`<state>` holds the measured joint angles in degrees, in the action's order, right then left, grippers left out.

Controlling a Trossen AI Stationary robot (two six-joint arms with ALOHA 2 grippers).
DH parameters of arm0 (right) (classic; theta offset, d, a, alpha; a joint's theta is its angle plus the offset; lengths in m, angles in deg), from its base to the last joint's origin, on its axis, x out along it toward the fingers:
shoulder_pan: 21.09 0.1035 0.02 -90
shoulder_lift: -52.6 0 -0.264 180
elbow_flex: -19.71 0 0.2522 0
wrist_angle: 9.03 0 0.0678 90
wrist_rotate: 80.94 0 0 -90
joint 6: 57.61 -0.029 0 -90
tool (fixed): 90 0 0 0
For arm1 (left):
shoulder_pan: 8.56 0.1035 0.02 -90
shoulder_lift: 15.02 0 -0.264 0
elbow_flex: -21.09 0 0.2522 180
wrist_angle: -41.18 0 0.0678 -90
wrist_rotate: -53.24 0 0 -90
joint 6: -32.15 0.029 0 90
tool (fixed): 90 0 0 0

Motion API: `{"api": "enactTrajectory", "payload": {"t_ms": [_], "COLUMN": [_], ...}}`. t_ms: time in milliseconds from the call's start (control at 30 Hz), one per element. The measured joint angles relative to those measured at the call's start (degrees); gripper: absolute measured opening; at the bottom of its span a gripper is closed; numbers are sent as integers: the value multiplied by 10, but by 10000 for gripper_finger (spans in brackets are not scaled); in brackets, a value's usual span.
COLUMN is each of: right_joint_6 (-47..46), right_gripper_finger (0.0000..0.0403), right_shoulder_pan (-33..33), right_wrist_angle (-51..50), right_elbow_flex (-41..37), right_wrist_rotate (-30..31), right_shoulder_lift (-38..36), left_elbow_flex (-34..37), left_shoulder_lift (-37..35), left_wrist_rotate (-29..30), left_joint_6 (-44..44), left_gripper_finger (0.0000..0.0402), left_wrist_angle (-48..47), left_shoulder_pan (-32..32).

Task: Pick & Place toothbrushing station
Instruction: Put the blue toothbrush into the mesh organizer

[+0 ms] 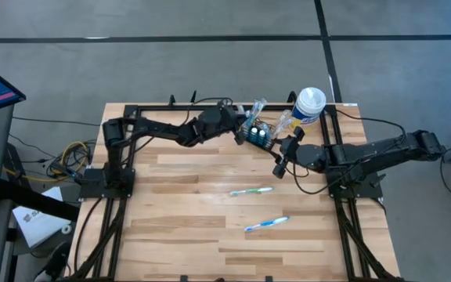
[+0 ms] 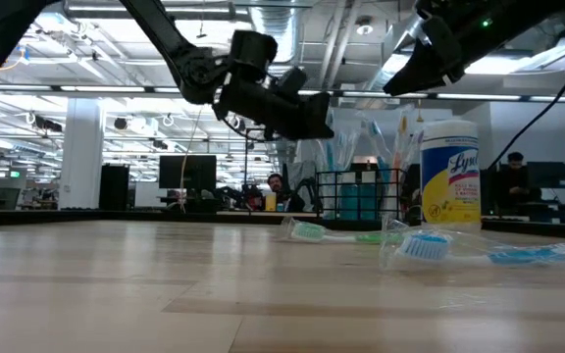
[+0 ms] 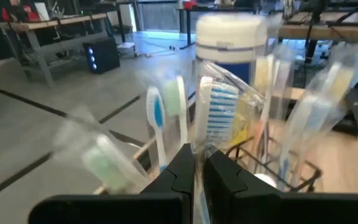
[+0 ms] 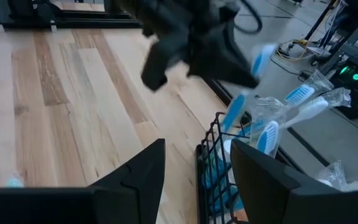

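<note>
The black wire-mesh caddy point(image 1: 257, 135) stood at the far edge of the wooden table point(image 1: 186, 227), right of centre, stuffed with wrapped toothbrushes. A white-lidded wipes canister point(image 1: 308, 107) stood just to its right.

The left gripper point(image 1: 241, 128) hovered at the caddy's left side. Its jaws were drawn to a narrow slit, with the edge of a clear toothbrush wrapper point(image 3: 229, 112) lying in the gap, though whether it was truly pinched could not be told.

The right gripper point(image 1: 282, 160) hung just right of and nearer than the caddy, its jaws partly open and empty over the caddy's rim.

Two loose toothbrushes lay nearer on the table: a green one point(image 1: 250, 190) and a blue one point(image 1: 266, 224).
</note>
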<state>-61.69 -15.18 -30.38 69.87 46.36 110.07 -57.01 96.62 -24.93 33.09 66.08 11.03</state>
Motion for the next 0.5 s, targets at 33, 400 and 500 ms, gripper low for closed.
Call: {"api": "enactTrajectory", "payload": {"t_ms": [33, 400, 500], "right_joint_6": [0, 1, 1], "right_gripper_finger": [171, 171, 172], "right_shoulder_pan": [0, -1, -1], "right_wrist_angle": [2, -6, -13], "right_elbow_flex": [0, 0, 0], "right_wrist_rotate": [0, 0, 0], "right_shoulder_lift": [0, 0, 0], "left_elbow_flex": [-6, -25, -25], "left_shoulder_lift": [10, 42, 40], "left_wrist_rotate": [0, -7, -12], "left_joint_6": [-1, -1, 1], "left_gripper_finger": [5, 26, 41], "left_wrist_angle": [1, -4, -1], "left_shoulder_pan": [0, 0, 0]}}
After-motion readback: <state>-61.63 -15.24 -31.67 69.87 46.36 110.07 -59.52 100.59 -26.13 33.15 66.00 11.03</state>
